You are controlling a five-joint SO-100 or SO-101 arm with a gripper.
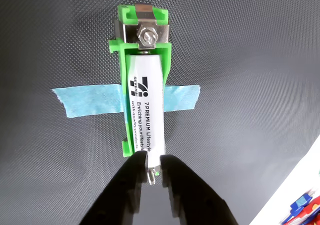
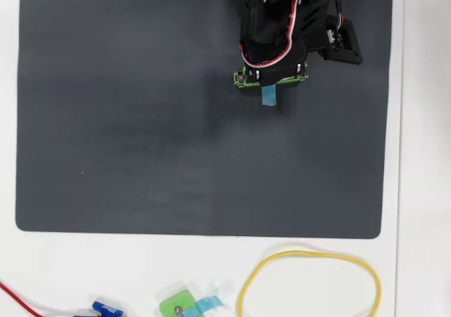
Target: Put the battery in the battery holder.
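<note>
In the wrist view the white battery with dark print lies lengthwise only partly inside the bright-green battery holder, which is held to the dark mat by a light-blue tape strip. A bolt and metal contact sit at the holder's far end. My gripper is at the holder's near end, its black fingers almost together with only a thin gap over the near contact, just past the battery's end. In the overhead view my arm covers most of the holder; the battery is hidden there.
The dark grey mat lies on a white table. Below the mat's front edge are a yellow cable loop, a small squarish green piece with blue tape, a blue connector and a red wire.
</note>
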